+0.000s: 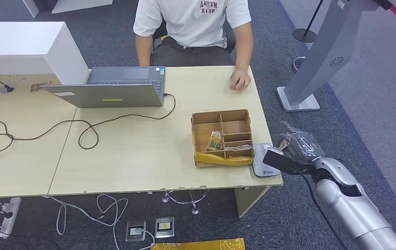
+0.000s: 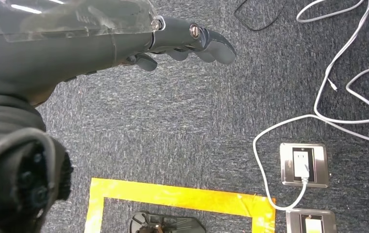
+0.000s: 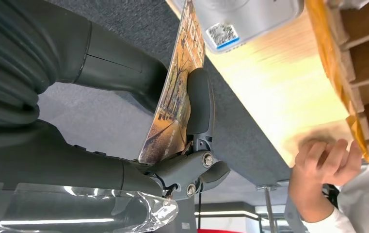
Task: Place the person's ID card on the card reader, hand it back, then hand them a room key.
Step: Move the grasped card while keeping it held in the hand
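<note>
My right hand (image 1: 289, 152) hovers just off the table's front right corner, pinching a picture-printed card (image 3: 177, 92) between thumb and fingers. The card (image 1: 284, 143) is barely visible there. The grey card reader (image 1: 265, 160) lies on the table corner, just left of that hand; in the right wrist view the reader (image 3: 250, 17) sits close beyond the card's edge. A cardboard tray (image 1: 221, 136) with dividers holds more cards (image 1: 215, 139) beside the reader. The person sits across the table, one hand (image 1: 240, 79) resting on it. My left hand (image 2: 182, 41) hangs over the carpet, fingers apart, holding nothing.
An open laptop (image 1: 113, 87) with a black cable (image 1: 81, 127) stands at the table's back. A white box (image 1: 21, 49) sits back left. A grey kiosk stand (image 1: 320, 57) rises on the right. Floor sockets (image 1: 154, 228) and yellow tape (image 2: 172, 196) lie below.
</note>
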{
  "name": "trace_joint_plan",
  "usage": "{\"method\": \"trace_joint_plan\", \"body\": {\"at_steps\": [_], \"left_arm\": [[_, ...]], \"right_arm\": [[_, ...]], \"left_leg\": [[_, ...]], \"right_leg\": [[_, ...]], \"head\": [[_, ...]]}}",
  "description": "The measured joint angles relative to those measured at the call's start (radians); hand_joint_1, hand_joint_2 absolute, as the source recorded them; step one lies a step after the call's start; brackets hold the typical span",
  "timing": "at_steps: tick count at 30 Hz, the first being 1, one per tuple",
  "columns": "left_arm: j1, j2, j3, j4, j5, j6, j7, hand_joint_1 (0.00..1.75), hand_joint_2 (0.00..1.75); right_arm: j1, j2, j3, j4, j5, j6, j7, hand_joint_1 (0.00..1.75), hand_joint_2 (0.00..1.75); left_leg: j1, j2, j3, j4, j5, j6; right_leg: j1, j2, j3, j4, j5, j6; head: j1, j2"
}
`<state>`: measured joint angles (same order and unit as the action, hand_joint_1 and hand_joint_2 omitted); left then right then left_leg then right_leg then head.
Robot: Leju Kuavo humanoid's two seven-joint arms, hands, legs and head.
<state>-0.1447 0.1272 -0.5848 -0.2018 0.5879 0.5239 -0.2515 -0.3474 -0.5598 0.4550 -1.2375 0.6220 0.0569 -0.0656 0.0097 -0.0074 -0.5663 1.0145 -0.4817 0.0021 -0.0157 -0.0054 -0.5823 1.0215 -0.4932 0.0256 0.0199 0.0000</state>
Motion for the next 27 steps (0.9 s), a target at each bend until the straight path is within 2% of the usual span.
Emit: {"method": "trace_joint_plan", "body": {"at_steps": [27], "left_arm": [[-0.001, -0.008, 0.000, 0.000, 0.003, -0.003, 0.000, 0.00, 0.00]], "right_arm": [[-0.002, 0.056, 0.015, 0.035, 0.013, 0.000, -0.025, 1.75, 1.75]], "left_leg": [[0.000, 0.000, 0.000, 0.000, 0.000, 0.000]], "right_leg": [[0.000, 0.000, 0.000, 0.000, 0.000, 0.000]], "head": [[0.000, 0.000]]}}
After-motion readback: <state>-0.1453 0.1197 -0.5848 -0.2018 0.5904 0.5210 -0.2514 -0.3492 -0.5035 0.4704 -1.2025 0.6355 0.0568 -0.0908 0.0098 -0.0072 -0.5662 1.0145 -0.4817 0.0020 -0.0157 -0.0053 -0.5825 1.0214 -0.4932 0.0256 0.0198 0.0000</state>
